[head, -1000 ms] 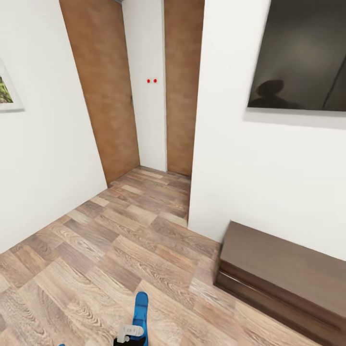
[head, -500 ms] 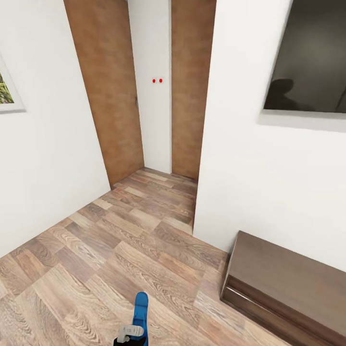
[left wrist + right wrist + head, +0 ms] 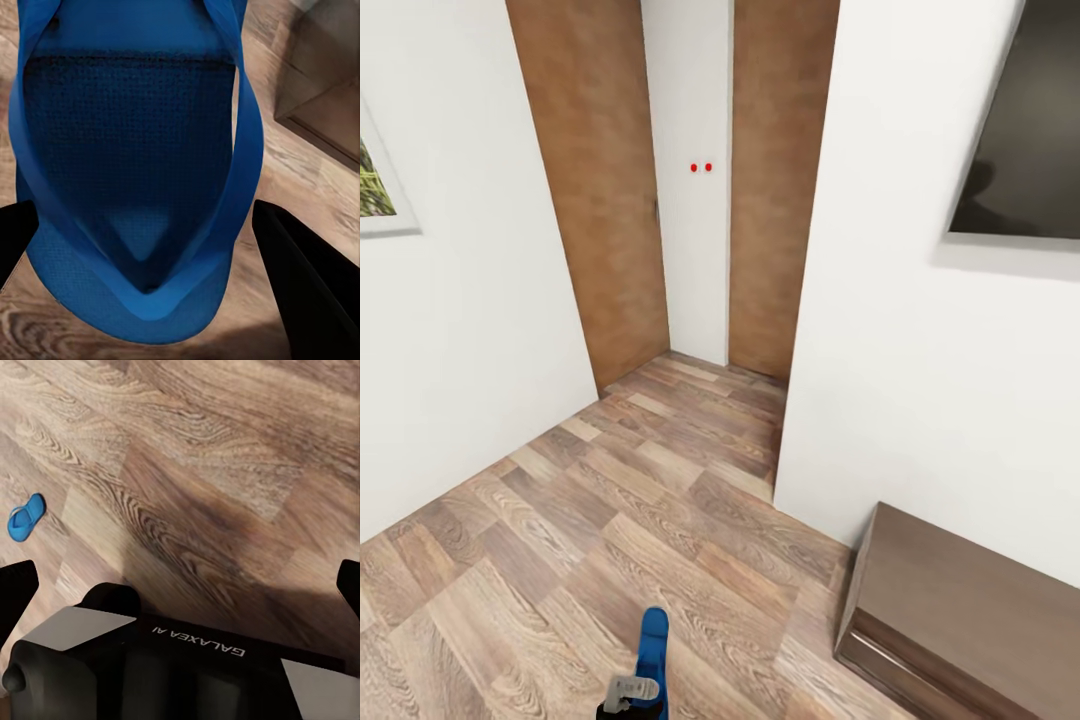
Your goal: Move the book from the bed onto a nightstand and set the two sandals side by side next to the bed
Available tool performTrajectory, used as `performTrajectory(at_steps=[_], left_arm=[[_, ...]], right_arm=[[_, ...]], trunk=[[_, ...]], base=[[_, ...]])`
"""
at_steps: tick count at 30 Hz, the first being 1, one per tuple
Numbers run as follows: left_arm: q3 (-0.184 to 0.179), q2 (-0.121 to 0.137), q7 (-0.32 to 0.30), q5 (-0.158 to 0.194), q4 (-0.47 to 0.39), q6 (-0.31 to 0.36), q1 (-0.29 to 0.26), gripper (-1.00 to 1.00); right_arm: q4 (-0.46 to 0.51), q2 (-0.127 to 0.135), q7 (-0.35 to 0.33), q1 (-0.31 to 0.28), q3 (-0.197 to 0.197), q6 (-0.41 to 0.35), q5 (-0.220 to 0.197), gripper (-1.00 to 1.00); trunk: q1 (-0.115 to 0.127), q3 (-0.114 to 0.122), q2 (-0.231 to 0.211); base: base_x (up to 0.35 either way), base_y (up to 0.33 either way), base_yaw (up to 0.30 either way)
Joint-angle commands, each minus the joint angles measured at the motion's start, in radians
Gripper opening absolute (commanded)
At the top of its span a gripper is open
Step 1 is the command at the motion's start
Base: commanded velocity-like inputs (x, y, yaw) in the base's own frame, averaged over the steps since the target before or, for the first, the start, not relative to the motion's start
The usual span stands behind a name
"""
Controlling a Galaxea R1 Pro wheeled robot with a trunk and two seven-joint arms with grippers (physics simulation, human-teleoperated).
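One bright blue sandal [image 3: 652,640] hangs above the wood-plank floor at the bottom of the head view, with my left gripper [image 3: 632,692] shut on it. In the left wrist view this sandal [image 3: 135,150] spans the gap between the two black fingers [image 3: 307,292], sole and strap facing the camera. A second blue sandal [image 3: 25,516] lies flat on the floor in the right wrist view, far from my right gripper [image 3: 180,589], which is open and holds nothing. The book, the bed and the nightstand are out of view.
Ahead is a narrow passage with two brown wooden doors [image 3: 595,190] and a white wall between them. A long low dark brown bench [image 3: 970,620] stands at the right under a wall-mounted black screen [image 3: 1025,130]. My own base [image 3: 180,660] shows over the floor.
The whole head view has shifted: doors, screen and bench slid to the right, so the camera has turned left. The held sandal keeps its place in the picture.
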State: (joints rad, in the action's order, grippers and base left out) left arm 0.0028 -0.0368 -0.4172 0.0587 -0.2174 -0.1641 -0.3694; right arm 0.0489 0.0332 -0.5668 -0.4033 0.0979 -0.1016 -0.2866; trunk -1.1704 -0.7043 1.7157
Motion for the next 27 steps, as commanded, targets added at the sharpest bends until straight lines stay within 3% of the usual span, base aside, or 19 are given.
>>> performTrajectory(at_steps=[1, 10, 16, 27], left_arm=[[0.0, 0.0, -0.003, 0.006, 0.001, -0.002, -0.001, -1.0], [0.0, 0.0, -0.003, 0.006, 0.001, -0.002, -0.001, -1.0], [0.001, 0.0, -0.003, 0.006, 0.001, -0.002, -0.001, -1.0], [0.0, 0.0, -0.003, 0.007, 0.001, -0.002, -0.001, -1.0]], right_arm=[[0.002, 0.001, -0.002, 0.0, 0.008, -0.007, -0.011, 1.0], [0.002, 0.001, -0.002, 0.0, 0.008, -0.007, -0.01, 1.0], [0.002, 0.001, -0.002, 0.0, 0.008, -0.007, -0.01, 1.0], [0.002, 0.001, -0.001, 0.0, 0.008, -0.005, -0.01, 1.0]], trunk=[[0.0, -0.001, 0.0], [0.0, -0.001, 0.0], [0.0, -0.001, 0.0], [0.0, -0.001, 0.0]], base=[[0.213, 0.0, 0.005], [0.217, 0.0, 0.007], [0.223, 0.0, 0.187], [0.223, 0.0, 0.059]])
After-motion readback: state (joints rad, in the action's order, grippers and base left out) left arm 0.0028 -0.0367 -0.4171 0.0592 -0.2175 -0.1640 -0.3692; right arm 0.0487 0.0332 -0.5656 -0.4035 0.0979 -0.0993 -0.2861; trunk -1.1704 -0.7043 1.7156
